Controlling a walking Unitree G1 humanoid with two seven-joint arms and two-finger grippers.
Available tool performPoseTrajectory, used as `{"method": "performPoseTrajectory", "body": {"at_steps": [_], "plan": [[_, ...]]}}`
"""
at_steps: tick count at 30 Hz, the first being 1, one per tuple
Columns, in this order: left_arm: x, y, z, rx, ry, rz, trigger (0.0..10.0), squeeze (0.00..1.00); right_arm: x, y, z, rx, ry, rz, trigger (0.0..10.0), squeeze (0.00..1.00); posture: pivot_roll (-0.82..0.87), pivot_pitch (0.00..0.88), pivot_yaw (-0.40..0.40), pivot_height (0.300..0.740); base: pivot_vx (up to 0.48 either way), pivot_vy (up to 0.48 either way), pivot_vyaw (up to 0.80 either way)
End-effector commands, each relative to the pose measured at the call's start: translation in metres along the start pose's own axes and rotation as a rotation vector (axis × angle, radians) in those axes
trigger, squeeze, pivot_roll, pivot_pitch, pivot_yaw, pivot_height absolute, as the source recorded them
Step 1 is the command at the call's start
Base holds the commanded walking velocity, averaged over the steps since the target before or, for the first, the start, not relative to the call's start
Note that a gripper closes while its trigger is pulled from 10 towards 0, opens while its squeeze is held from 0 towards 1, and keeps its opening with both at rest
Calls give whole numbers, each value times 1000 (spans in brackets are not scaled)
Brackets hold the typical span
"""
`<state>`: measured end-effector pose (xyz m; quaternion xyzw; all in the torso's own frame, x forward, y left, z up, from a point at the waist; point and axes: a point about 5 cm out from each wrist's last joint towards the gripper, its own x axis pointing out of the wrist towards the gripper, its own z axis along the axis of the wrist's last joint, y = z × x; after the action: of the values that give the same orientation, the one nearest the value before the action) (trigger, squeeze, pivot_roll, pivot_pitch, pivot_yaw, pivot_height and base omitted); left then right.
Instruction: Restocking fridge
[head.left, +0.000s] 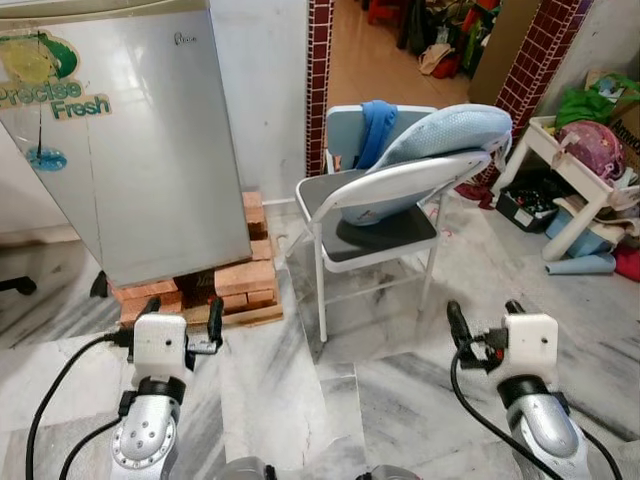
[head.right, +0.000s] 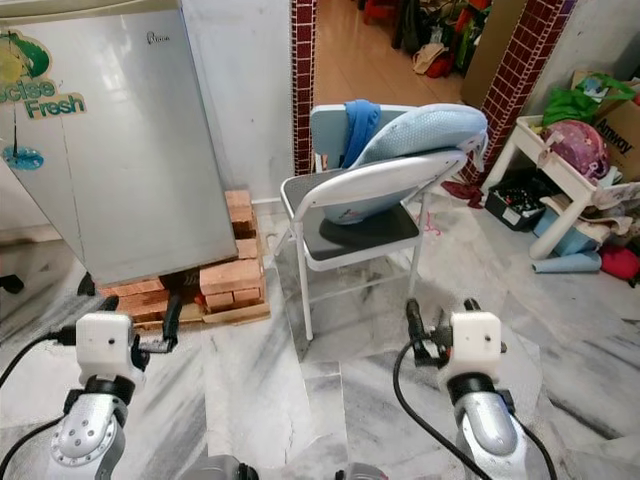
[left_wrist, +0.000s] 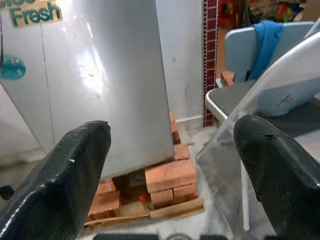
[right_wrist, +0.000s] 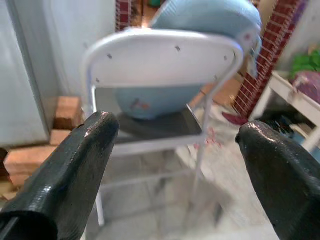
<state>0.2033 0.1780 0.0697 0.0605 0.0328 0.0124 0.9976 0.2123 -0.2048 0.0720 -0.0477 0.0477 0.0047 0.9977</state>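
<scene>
A silver fridge (head.left: 130, 140) with its door shut stands at the left on a stack of bricks (head.left: 235, 285); a "Precise Fresh" sticker is on its door. My left gripper (head.left: 182, 312) is raised low in front of the fridge, open and empty; in the left wrist view its fingertips (left_wrist: 75, 155) frame the fridge (left_wrist: 95, 75) and the bricks. My right gripper (head.left: 482, 322) is open and empty too, held up in front of a folding chair (head.left: 380, 215). The right wrist view looks at the chair back (right_wrist: 160, 55).
The grey folding chair carries a light blue cushion (head.left: 440, 140) and a blue cloth (head.left: 372, 125). A white low table (head.left: 560, 175) piled with clothes and clutter stands at the right. Behind the chair a doorway (head.left: 400, 40) opens between red brick pillars. The floor is grey marble (head.left: 330, 390).
</scene>
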Motion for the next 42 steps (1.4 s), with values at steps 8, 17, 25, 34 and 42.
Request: {"method": "performPoseTrajectory", "body": {"at_steps": [8, 17, 25, 34, 42], "plan": [[7, -4, -14, -45, 75, -33, 10000, 0, 14, 3, 1, 26, 6, 16, 10000, 0, 58, 23, 0, 740, 0, 0, 0], [10, -5, -12, -33, 73, -53, 10000, 0, 25, 7, 12, 27, -38, 2, 10000, 0, 65, 28, 6, 740, 0, 363, 0], [13, -4, -12, -36, 72, -50, 10000, 0, 26, 8, 9, 32, -30, 4, 10000, 0, 68, 29, 6, 740, 0, 477, 0], [17, -2, -11, -27, 67, -44, 10000, 0, 27, 10, 8, 39, -22, 23, 10000, 0, 64, 38, 3, 740, 0, 476, -455], [19, -3, -12, -28, 66, -43, 10000, 0, 32, 10, 12, 41, -36, 26, 10000, 0, 63, 39, 2, 740, 0, 476, -800]]}}
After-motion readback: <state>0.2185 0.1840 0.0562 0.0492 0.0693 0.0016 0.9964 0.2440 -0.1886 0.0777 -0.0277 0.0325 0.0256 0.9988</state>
